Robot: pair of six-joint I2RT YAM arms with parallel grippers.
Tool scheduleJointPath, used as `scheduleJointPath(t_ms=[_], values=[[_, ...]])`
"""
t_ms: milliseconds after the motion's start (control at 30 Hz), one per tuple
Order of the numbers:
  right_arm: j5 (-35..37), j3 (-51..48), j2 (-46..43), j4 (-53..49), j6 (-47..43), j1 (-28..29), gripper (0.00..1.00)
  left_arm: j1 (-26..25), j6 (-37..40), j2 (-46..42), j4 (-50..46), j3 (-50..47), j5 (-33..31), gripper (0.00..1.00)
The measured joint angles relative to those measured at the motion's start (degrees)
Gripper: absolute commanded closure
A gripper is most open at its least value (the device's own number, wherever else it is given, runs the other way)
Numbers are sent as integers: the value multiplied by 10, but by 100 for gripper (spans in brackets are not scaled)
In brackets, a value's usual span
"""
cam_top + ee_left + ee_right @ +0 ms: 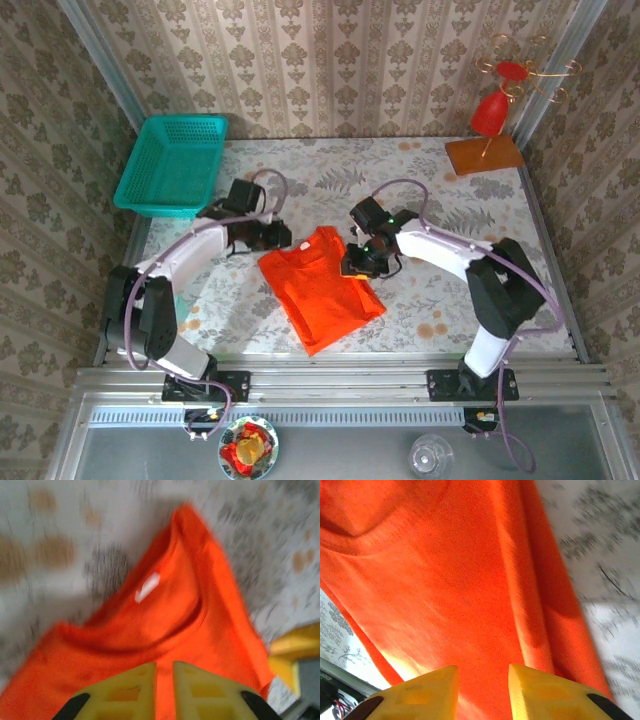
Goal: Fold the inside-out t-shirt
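Orange t-shirt (320, 288) lies central on the surface (450, 230), sides seemingly folded in. Our right gripper (483, 669) hovers parted over it. The nearly-together left gripper (164, 666) pinches no cloth. Next, we judge: fold the collar end nearward.

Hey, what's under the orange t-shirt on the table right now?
The t-shirt lies spread on the floral table, whose pattern shows all around its edges. No lump hints at anything beneath it, but the cloth covers that patch, so this cannot be confirmed.
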Motion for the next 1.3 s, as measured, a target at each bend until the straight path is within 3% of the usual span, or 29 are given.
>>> scheduleJointPath(t_ms=[200, 400, 633, 900, 1000, 1167, 1300], values=[[-32, 36, 75, -7, -54, 0, 70, -7, -45, -22, 33, -105, -8, 89], [-44, -5, 82, -5, -53, 1, 72, -5, -48, 48, 78, -104, -8, 89], [-68, -91, 30, 56, 19, 33, 72, 22, -25, 137, 82, -26, 6, 89], [-69, -98, 24, 117, 91, 92, 73, 41, 20, 227, 71, 110, 43, 89], [-49, -98, 5, 116, 101, 85, 73, 41, 29, 215, 57, 118, 52, 87], [-26, -98, -50, 117, 111, 27, 71, 33, 34, 136, 24, 104, 55, 87], [-19, -108, -70, 120, 115, -34, 70, -9, 34, 51, 6, 71, 53, 89]])
